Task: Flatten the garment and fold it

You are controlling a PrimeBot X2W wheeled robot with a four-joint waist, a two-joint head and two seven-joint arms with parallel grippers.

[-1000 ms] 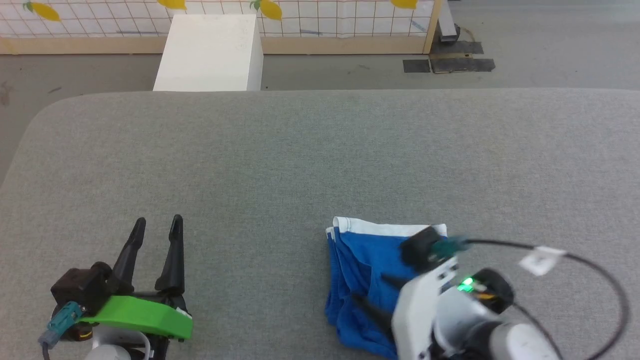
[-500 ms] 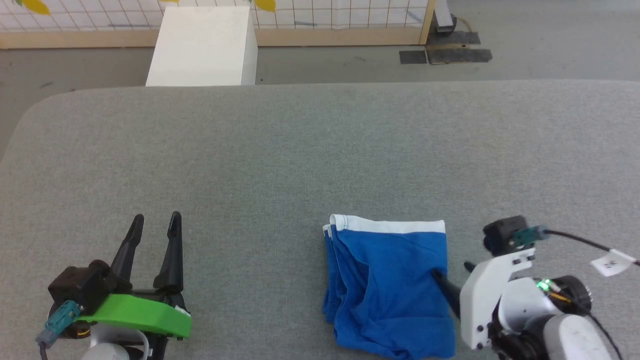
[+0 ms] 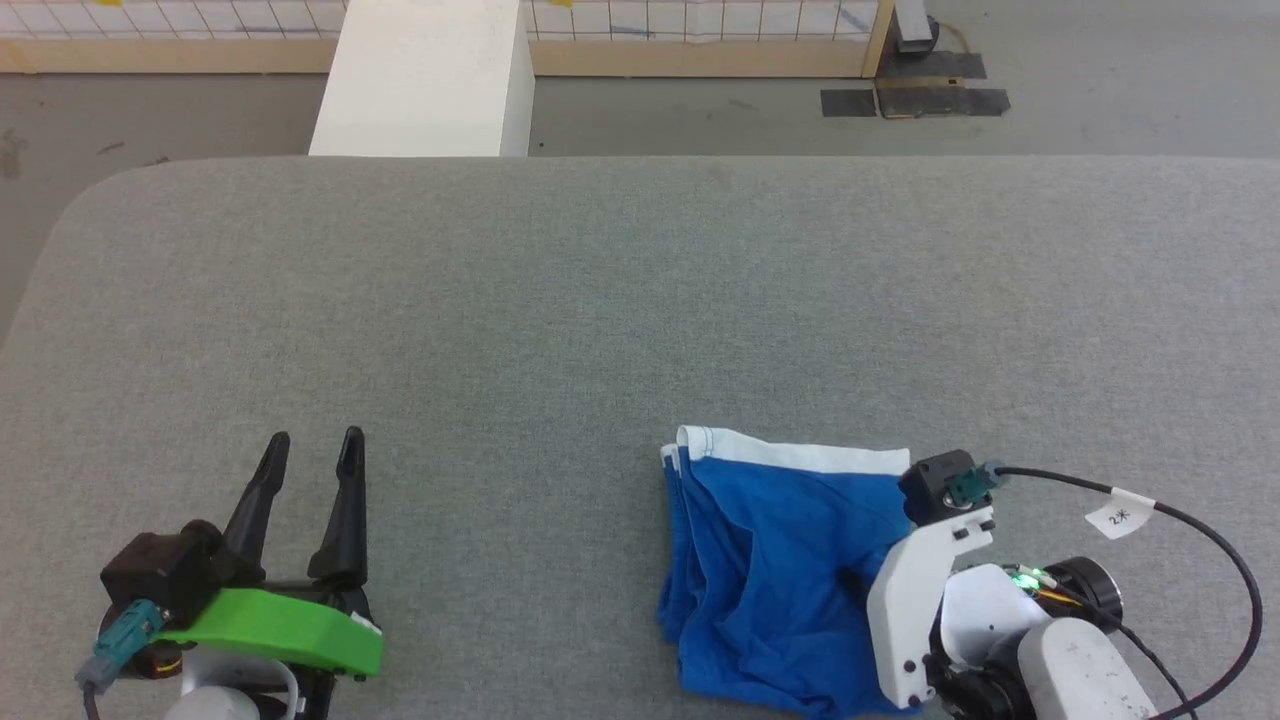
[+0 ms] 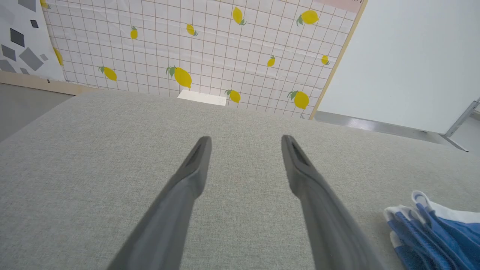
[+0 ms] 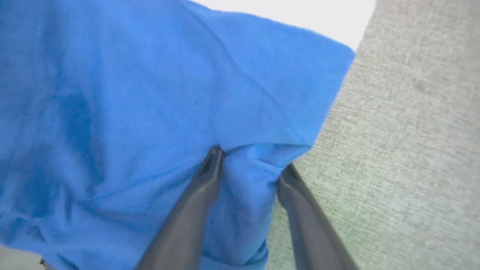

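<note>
Right wrist view — gripper (image 5: 251, 161) astride garment (image 5: 131, 93)

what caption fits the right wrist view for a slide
Right claw straddling a bunched edge of the blue shorts on the grey table

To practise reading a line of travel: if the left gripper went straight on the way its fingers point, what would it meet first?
Nothing on the table: the left gripper points across bare grey surface, the garment well aside. Past the far edge, probably the white box; height is unclear.
</note>
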